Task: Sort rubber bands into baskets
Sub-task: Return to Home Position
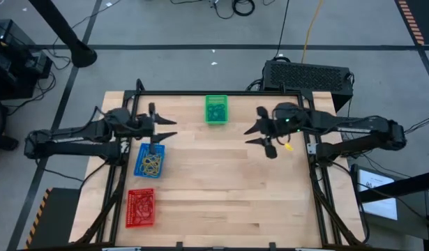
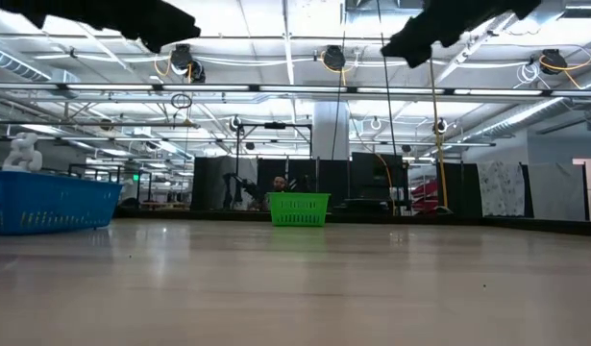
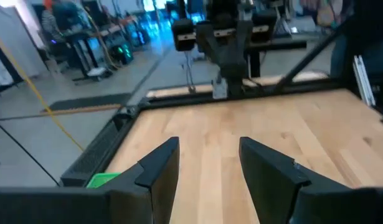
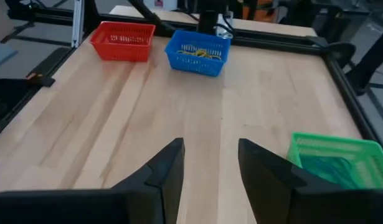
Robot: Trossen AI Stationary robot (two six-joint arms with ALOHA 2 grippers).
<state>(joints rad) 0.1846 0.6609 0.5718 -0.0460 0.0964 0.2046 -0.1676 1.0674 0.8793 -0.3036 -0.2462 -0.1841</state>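
Place: a robotics lab in a large workshop hall.
Floor: grey concrete floor (image 1: 165, 70) with a black tape line (image 1: 200, 47); hazard-striped tape (image 1: 408, 15) at 2 o'clock from the table.
Bench: wooden table (image 1: 228, 188) in a black metal frame (image 1: 179, 93), with a robot arm (image 1: 74, 134) at 9 o'clock and another (image 1: 354, 129) at 3 o'clock.
Gear: black vented box (image 1: 308, 73) at 1 o'clock; loose cables (image 1: 243, 7) at 12 o'clock.
Overhead: open ceiling (image 2: 285, 58) with pipes and hanging reels (image 2: 333, 58).
Beyond: more equipment stands (image 3: 85, 43) across the hall.
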